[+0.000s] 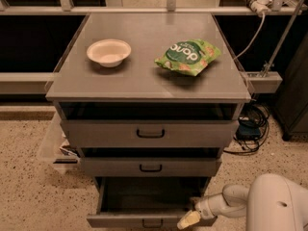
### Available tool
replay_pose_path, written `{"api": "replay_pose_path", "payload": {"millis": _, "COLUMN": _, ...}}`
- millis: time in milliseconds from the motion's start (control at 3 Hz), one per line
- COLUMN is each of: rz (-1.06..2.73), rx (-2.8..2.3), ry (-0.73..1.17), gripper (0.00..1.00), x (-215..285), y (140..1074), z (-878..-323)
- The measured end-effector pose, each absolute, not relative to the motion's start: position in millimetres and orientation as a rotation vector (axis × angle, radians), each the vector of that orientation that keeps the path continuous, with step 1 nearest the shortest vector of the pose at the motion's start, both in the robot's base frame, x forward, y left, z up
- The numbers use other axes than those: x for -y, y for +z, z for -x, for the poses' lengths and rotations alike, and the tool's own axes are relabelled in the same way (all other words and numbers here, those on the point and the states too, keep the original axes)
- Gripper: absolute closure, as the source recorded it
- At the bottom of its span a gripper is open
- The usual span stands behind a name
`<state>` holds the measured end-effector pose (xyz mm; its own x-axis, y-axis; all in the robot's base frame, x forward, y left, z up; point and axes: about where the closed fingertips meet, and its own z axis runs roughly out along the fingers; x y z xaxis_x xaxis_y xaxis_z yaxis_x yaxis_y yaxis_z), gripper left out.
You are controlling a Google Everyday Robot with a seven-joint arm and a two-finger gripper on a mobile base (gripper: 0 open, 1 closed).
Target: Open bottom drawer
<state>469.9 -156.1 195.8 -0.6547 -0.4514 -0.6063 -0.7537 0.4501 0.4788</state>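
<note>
Two items on table (144,81) top: white bowl (109,52) left, green snack bag (187,57) right. Bottom drawer (120,221) low centre, front drawn out beyond middle drawer (115,167), cavity showing. Hand (188,219) at its right front corner; grip state: cannot tell. Advice: pull straight outward, level; off-centre contact may skew drawer; stop before runners end.

Narrow grey metal bottom drawer (120,220) front is showing matt painted finish. Grey metal cabinet top (144,81) is giving off soft satin sheen. White round bowl (109,52) is looking matt, material n/c. Green crinkled snack bag (187,57) is glinting like glossy plastic film. Speckled beige floor (24,186) is looking grainy. Cream-tipped gripper (188,219), sitting at drawer's front right corner, is looking smooth, semi-gloss.
</note>
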Motion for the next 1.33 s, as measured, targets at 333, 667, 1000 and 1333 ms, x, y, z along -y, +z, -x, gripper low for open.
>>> {"api": "replay_pose_path", "payload": {"millis": 333, "rz": 0.989, "rx": -2.371, "ry": 1.094, "gripper": 0.00, "x": 154.6, "y": 198.6, "z": -436.1}}
{"api": "replay_pose_path", "payload": {"millis": 667, "rz": 0.975, "rx": -2.438, "ry": 0.991, "gripper": 0.00, "x": 167.8, "y": 222.8, "z": -408.0}}
{"api": "replay_pose_path", "payload": {"millis": 1000, "rz": 1.074, "rx": -2.403, "ry": 0.788, "gripper": 0.00, "x": 167.5, "y": 265.9, "z": -406.1}}
{"api": "replay_pose_path", "payload": {"millis": 1333, "rz": 1.167, "rx": -2.309, "ry": 0.626, "gripper": 0.00, "x": 149.8, "y": 305.8, "z": -391.8}}
